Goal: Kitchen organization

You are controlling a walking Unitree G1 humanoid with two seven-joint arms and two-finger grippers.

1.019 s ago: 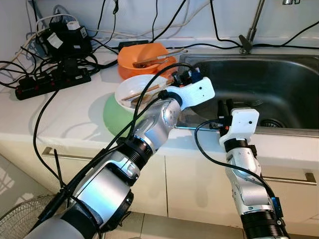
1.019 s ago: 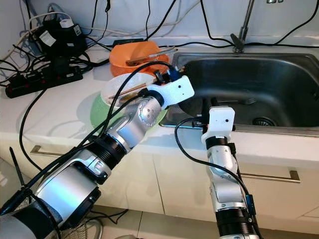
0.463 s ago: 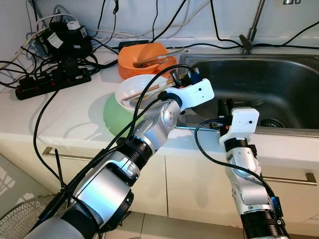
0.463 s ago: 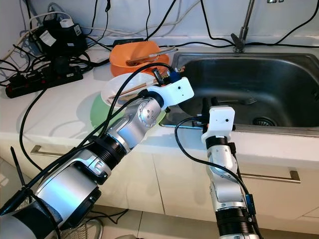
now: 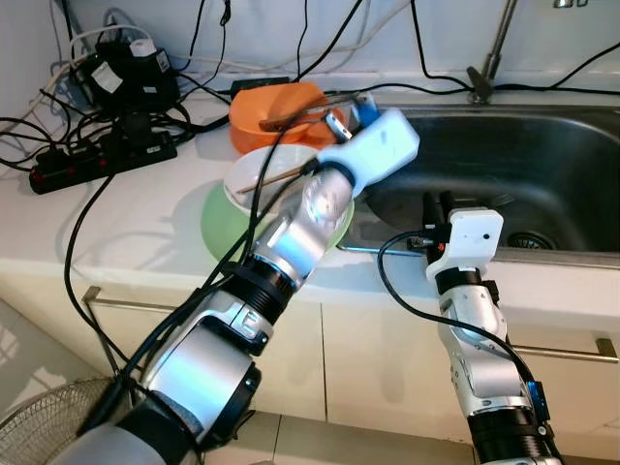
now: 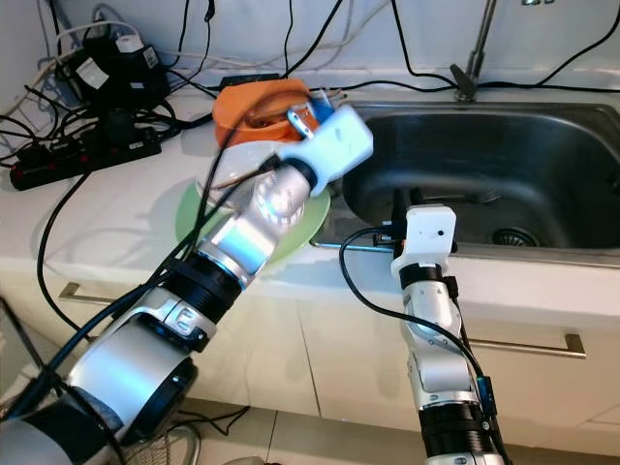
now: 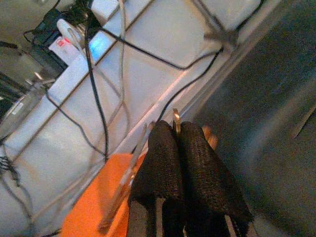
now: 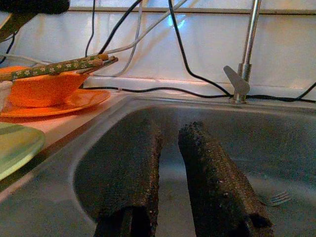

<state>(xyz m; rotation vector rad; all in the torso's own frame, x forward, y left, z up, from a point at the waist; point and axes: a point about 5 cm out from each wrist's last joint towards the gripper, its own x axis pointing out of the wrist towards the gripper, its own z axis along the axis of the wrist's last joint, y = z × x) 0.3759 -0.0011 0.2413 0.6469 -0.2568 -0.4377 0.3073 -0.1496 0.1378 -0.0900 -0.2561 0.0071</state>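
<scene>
Steel sink (image 5: 542, 165) holding one fork (image 8: 276, 198); bowls stacked on counter, unsorted. Left gripper (image 7: 178, 148) pressed shut above orange bowl (image 5: 276, 107); right gripper (image 8: 170, 168) parted at sink edge

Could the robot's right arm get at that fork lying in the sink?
Probably yes. The right gripper sits at the sink's front rim, fingers slightly apart, with bare basin between it and the fork.
</scene>
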